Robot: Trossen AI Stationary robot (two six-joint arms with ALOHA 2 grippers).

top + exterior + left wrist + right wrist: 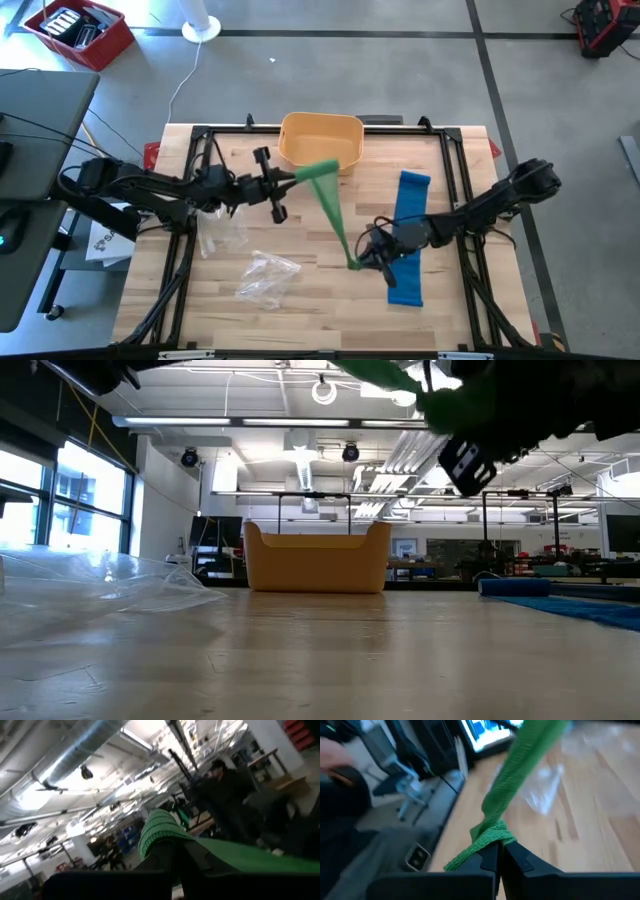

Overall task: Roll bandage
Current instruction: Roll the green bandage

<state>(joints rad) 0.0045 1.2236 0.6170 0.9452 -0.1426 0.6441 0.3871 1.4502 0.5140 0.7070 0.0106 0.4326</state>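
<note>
A green bandage (334,212) hangs stretched above the table between my two grippers, with one end near the yellow bin (320,140). My left gripper (300,177) is shut on that far end, pointing toward the table's right. My right gripper (358,262) is shut on the bandage's near end, just left of the blue bandage (410,235). The blue bandage lies flat as a strip on the table. In the low view the green bandage (395,378) is a blur at the top, above the table. My left gripper pinches the green bandage's far end (159,829) between its two fingers, roughly level, coming from the table's left. The cloth bunches over the fingertips and the strip (240,857) runs away from them, clear of the table. My right gripper pinches the bandage's near end (490,839), bunched into a wad at the fingertips, from the table's right. A short tail (457,861) sticks out sideways. The strip (525,765) rises from the hold, drawn fairly straight toward the other gripper.
Two crumpled clear plastic bags (222,228) (268,276) lie on the table's left half. The yellow bin stands at the far edge, middle. A black frame (455,170) runs around the tabletop. A person (227,790) shows in the room beyond.
</note>
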